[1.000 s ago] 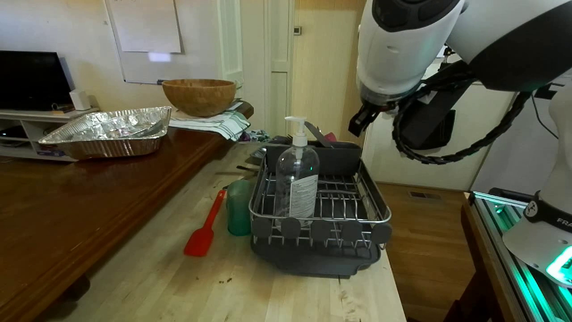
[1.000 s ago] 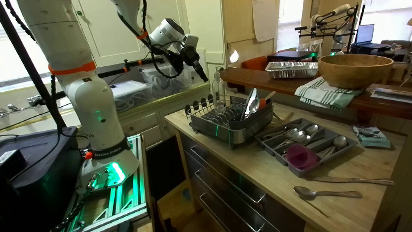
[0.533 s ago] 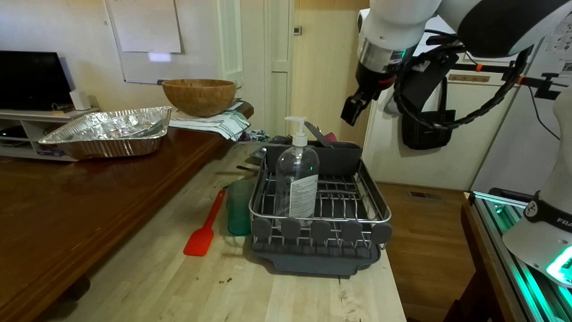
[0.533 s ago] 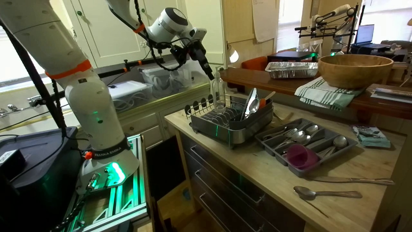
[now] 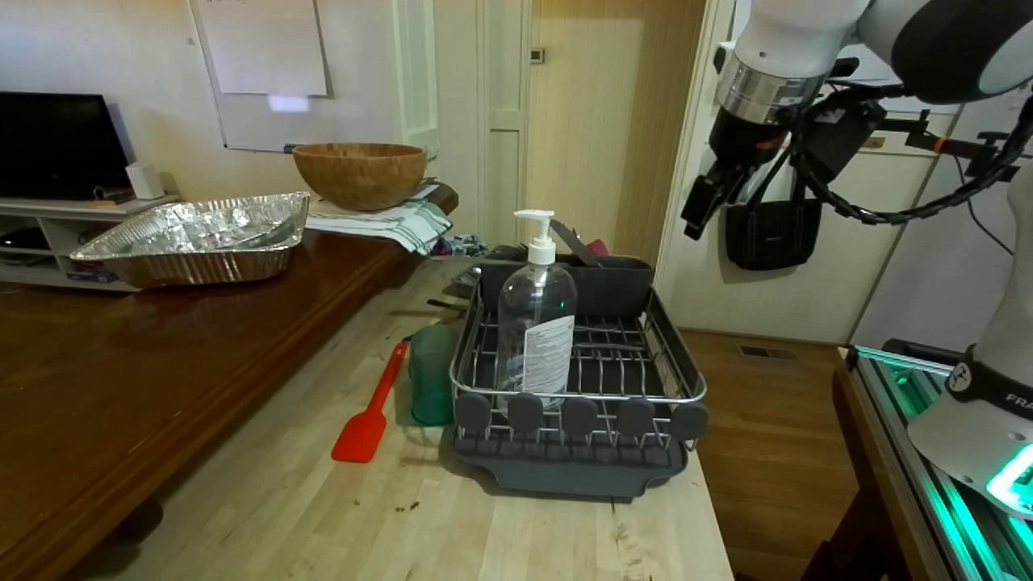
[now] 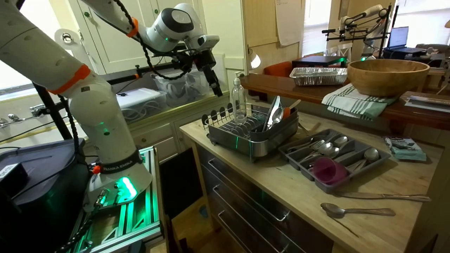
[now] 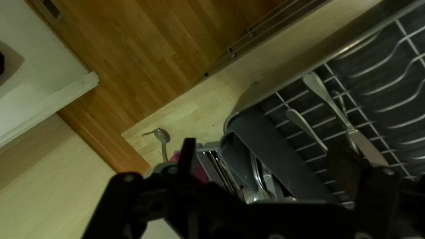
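1. Wrist view: looked down past the gripper (image 7: 262, 149), with its fingers (image 7: 188, 154) spread wide apart, onto the wire floor of the dish rack (image 7: 395, 99).
2. Saw a knife (image 7: 362, 142) lying across those wires, and just beside it another utensil (image 7: 303, 126), with one end hidden behind a finger.
3. In both exterior views, found the gripper hanging at a downward tilt, higher than the rack and apart from the pump bottle (image 5: 537, 323).
4. Made out that clear bottle standing upright inside the rack, with a white pump (image 5: 541, 252) on top and a pale label (image 5: 549, 359) on its side.
5. In an exterior view, noted a dark grey cutlery holder (image 5: 613, 290) at one end of the rack, and a green cup (image 5: 432, 375) and a red spatula (image 5: 367, 424) on the counter (image 5: 484, 532), with the cup just beside the rack.
6. In an exterior view, spotted a grey cutlery tray (image 6: 325, 186) near the rack, with spoons (image 6: 327, 147) and a pink cup (image 6: 328, 171) in it, and a loose knife (image 6: 386, 196) and a loose spoon (image 6: 365, 211) near it.
7. In both exterior views, picked out a wooden bowl (image 5: 361, 177) on a striped towel (image 5: 391, 222), near a foil pan (image 5: 202, 268).
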